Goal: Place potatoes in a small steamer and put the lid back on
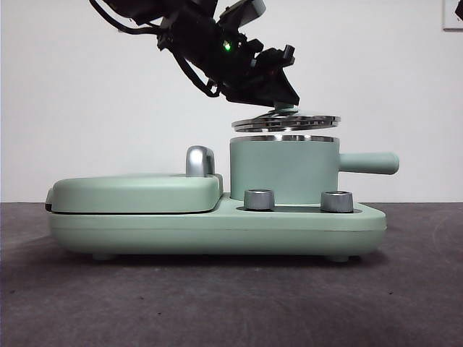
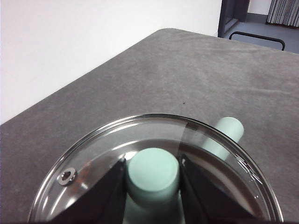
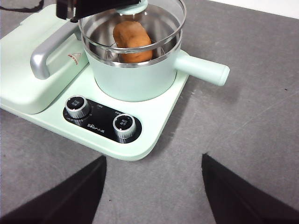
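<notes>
Because the potato [image 3: 133, 38] already lies inside the small steamer [image 1: 282, 170], the left gripper [image 2: 153, 179], pinching the knob, holds the lid [image 1: 286, 122] just above its rim to close it, while the right gripper [image 3: 154, 186] waits spread apart.

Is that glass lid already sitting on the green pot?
Apart. The front view shows a thin gap between the lid and the small steamer rim; the left gripper holds the lid's knob.

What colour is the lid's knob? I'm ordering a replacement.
Mint green, matching the pot; the round knob on the clear glass lid shows best in the left wrist view.
</notes>
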You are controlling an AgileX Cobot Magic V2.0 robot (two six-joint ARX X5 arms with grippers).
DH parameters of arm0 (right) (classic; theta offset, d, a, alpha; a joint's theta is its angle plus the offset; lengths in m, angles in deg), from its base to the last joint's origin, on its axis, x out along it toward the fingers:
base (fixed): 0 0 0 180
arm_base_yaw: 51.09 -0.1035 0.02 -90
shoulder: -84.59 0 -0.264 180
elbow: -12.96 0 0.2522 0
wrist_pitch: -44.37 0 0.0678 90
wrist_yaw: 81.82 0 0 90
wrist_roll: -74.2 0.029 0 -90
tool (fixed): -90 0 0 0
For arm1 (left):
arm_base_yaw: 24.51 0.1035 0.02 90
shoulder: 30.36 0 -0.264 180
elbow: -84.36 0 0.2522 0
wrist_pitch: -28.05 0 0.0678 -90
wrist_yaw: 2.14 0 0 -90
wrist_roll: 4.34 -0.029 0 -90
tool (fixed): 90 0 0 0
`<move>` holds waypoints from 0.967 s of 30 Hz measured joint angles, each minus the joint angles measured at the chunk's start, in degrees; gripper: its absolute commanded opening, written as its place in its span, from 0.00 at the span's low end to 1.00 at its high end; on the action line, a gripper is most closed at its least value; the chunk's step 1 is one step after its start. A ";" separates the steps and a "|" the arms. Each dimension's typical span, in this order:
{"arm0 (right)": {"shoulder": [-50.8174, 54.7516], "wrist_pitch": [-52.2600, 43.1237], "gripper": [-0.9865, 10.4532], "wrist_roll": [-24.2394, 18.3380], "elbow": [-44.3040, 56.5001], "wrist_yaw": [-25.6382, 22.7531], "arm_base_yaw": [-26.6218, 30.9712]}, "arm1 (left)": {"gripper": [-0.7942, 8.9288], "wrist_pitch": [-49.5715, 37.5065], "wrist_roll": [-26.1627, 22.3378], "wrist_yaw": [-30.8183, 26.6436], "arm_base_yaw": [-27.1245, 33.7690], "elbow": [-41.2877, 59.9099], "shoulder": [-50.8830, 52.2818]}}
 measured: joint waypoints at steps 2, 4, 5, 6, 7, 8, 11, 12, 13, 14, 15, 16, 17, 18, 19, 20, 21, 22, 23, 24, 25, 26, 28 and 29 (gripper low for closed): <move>0.00 0.00 0.36 0.00 0.00 0.00 0.00 | 0.09 -0.13 0.00 0.00 0.02 0.00 -0.37; 0.00 0.00 0.36 0.00 0.00 0.00 0.00 | 0.09 -0.11 -0.07 0.00 0.02 0.00 -0.59; 0.00 0.00 0.36 0.00 0.00 0.00 0.00 | 0.09 -0.11 -0.24 0.02 0.02 0.00 -0.70; 0.00 0.00 0.36 0.00 0.00 0.00 0.00 | 0.09 -0.11 -0.28 0.00 0.02 0.00 -0.79; 0.00 0.00 0.36 0.00 0.00 -0.02 0.00 | 0.09 -0.11 -0.42 0.00 0.02 0.00 -0.81; 0.00 0.00 0.36 0.00 0.00 -0.15 0.00 | 0.09 -0.09 -0.44 -0.02 0.02 0.00 -0.83; 0.00 0.00 0.36 0.00 0.00 -1.33 0.00 | 0.09 -0.07 -0.46 -0.02 0.02 0.00 -0.83; 0.00 0.00 0.36 0.02 0.00 -1.33 0.00 | 0.09 0.00 -0.50 -0.02 0.02 -0.02 -0.83; 0.00 0.00 0.36 0.02 0.00 -1.38 0.00 | 0.09 0.37 -0.70 -0.13 0.02 -0.04 -0.83; 0.00 0.00 0.36 0.02 0.00 -1.40 0.00 | 0.09 0.81 -0.90 -0.28 0.02 -0.07 -0.83; 0.00 0.00 0.36 0.00 0.00 -1.42 0.00 | 0.09 1.44 -1.11 -0.39 0.02 -0.07 -0.83; 0.00 0.00 0.36 0.00 0.00 -1.42 0.00 | 0.09 2.08 -1.40 -0.42 0.02 -0.09 -0.83; 0.00 0.00 0.36 0.02 0.00 -1.42 0.00 | 0.09 2.73 -1.68 -0.44 0.02 -0.09 -0.83; 0.00 0.00 0.36 0.02 0.00 -1.42 0.00 | 0.09 2.91 -1.77 -0.42 0.00 -0.11 -0.85; 0.00 0.00 0.36 0.02 0.00 -1.42 0.00 | 0.09 3.13 -1.88 -0.42 0.00 -0.24 -0.85; 0.00 0.00 0.36 0.00 0.00 -1.42 0.00 | 0.09 3.39 -1.97 -0.42 0.00 -0.42 -0.85; 0.00 0.00 0.36 0.02 0.00 -1.42 0.00 | 0.09 3.39 -1.97 -0.42 0.00 -0.44 -0.85; 0.00 0.00 0.36 0.02 0.00 -1.44 0.00 | 0.09 3.39 -1.99 -0.42 0.00 -0.44 -0.85; 0.00 0.00 0.36 0.02 0.00 -1.49 0.00 | 0.09 3.39 -2.01 -0.42 0.00 -0.44 -0.85; 0.00 0.00 0.36 0.02 0.00 -1.51 0.00 | 0.09 3.41 -2.03 -0.42 0.00 -0.44 -0.85; 0.00 0.00 0.36 0.02 0.00 -1.49 0.00 | 0.09 3.39 -2.05 -0.42 0.00 -0.44 -0.85; 0.00 0.00 0.36 0.00 0.00 -1.49 0.00 | 0.09 3.39 -2.08 -0.42 0.00 -0.44 -0.85; 0.00 0.00 0.36 0.00 0.00 -1.51 0.00 | 0.09 3.41 -2.10 -0.42 0.00 -0.44 -0.85; 0.00 0.00 0.36 0.02 0.00 -1.51 0.00 | 0.09 3.43 -2.10 -0.42 0.00 -0.44 -0.85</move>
